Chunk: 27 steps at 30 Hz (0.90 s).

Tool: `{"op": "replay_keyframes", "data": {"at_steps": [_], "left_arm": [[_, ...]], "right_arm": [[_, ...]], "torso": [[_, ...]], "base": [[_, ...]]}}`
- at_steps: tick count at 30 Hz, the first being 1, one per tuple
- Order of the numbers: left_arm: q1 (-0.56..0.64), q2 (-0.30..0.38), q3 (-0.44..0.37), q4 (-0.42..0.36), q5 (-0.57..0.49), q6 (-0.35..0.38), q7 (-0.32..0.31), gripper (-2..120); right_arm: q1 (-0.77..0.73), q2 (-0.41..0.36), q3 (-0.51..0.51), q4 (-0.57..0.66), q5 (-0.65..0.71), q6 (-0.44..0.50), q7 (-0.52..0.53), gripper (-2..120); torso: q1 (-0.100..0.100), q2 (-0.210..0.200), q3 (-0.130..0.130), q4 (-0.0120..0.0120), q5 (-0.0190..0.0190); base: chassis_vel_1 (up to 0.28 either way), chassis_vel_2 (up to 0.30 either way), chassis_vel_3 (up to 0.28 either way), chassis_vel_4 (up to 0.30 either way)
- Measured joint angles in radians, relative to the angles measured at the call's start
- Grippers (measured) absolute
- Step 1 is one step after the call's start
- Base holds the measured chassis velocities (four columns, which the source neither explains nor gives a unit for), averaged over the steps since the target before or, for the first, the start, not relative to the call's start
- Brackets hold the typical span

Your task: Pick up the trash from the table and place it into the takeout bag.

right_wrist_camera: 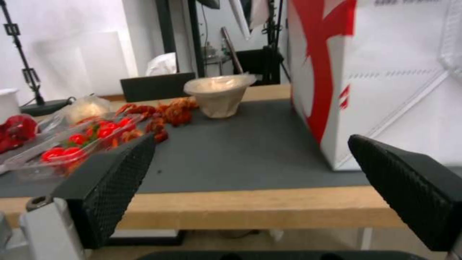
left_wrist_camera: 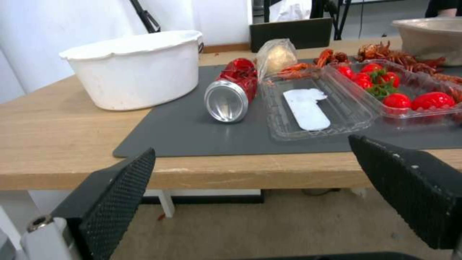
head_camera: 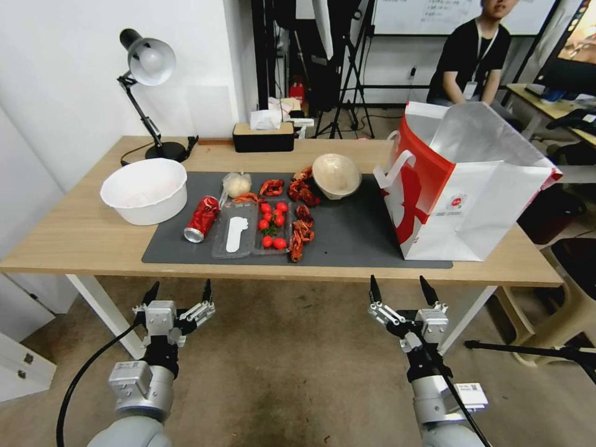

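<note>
Here I see both grippers, left gripper [head_camera: 179, 290] and right gripper [head_camera: 400, 288], jaws wide and empty, near the table [head_camera: 81, 236]; red soda can [head_camera: 202, 218] apparently crushed.

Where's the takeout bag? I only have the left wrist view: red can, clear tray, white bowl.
Observer: The takeout bag stands upright at the right end of the table, mouth open.
Operator: Where's the right gripper?
Observer: The right gripper hangs open and empty in front of the table's front edge, near the bag's left corner. The left gripper is level with it, also open.
Operator: Anything between the beige bowl and the bag?
Observer: No. The beige bowl sits left of the bag, with bare mat between them.
</note>
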Motion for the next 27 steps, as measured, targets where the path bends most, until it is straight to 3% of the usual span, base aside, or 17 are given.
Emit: {"op": "replay_keyframes", "data": {"at_steps": [5, 7, 14, 24, 27], "left_arm": [[0.002, 0.001, -0.002, -0.002, -0.001, 0.000, 0.000, 100], [0.005, 0.001, -0.005, -0.008, -0.001, 0.000, 0.000, 100], [0.009, -0.004, -0.013, -0.020, 0.002, 0.002, -0.001, 100], [0.026, -0.017, -0.011, -0.025, 0.027, 0.002, -0.001, 100], [0.036, -0.028, -0.010, -0.030, 0.037, 0.002, -0.001, 100]], "right_arm": [[0.010, -0.011, -0.037, 0.017, 0.067, -0.033, 0.000, 100], [0.041, -0.019, -0.067, 0.057, 0.209, -0.093, 0.000, 100], [0.186, -0.044, -0.097, 0.128, 0.480, -0.260, 0.053, 100], [0.407, -0.063, -0.147, 0.061, 0.805, -0.291, 0.116, 100], [0.521, -0.036, -0.174, 0.016, 0.939, -0.278, 0.192, 100]], "torso": [[0.000, 0.000, 0.000, -0.0001, 0.0000], [0.000, 0.000, 0.000, 0.0000, 0.0000], [0.000, 0.000, 0.000, 0.0000, -0.0001], [0.000, 0.000, 0.000, -0.0001, 0.0001], [0.000, 0.000, 0.000, 0.0001, 0.0000]], "base": [[0.000, 0.000, 0.000, 0.000], [0.000, 0.000, 0.000, 0.000], [0.000, 0.000, 0.000, 0.000], [0.000, 0.000, 0.000, 0.000], [0.000, 0.000, 0.000, 0.000]]}}
